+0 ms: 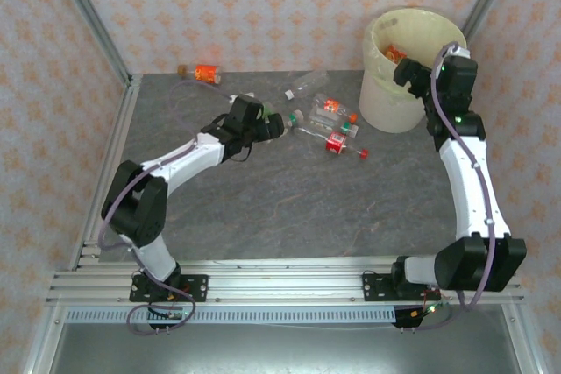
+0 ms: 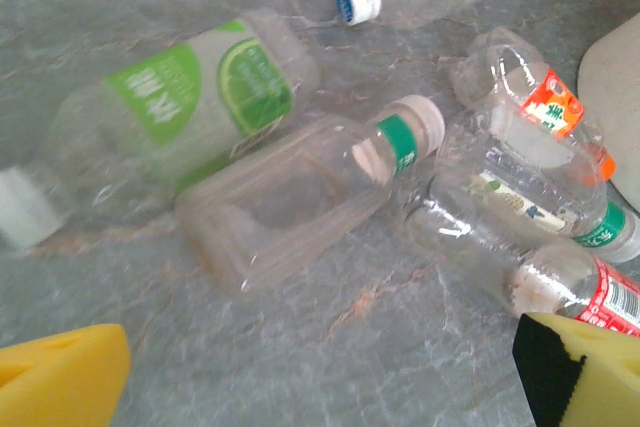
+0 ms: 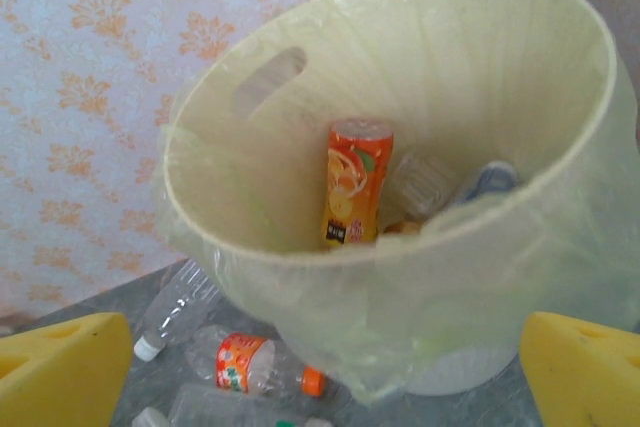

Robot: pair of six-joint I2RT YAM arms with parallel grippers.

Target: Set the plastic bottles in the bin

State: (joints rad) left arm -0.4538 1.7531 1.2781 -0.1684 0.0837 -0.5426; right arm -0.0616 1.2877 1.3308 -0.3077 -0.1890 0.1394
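Observation:
My left gripper (image 1: 279, 126) hangs low over the middle of the table, open, its yellow pads (image 2: 60, 377) wide apart and only bare tabletop between them. Just ahead of it lie a flattened clear bottle with a green band (image 2: 300, 197), a green-labelled bottle (image 2: 200, 97), an orange-labelled one (image 2: 540, 97) and a red-labelled one (image 2: 600, 292). My right gripper (image 1: 405, 72) is open above the bin (image 1: 390, 102), holding nothing. Inside the bin (image 3: 300, 247) an orange juice bottle (image 3: 355, 182) stands among other clear bottles (image 3: 480, 182).
One orange bottle (image 1: 203, 73) lies alone at the far left by the wall. A clear bottle (image 1: 305, 87) and a red-labelled one (image 1: 337, 144) lie between the left gripper and the bin. Patterned walls close the back and sides.

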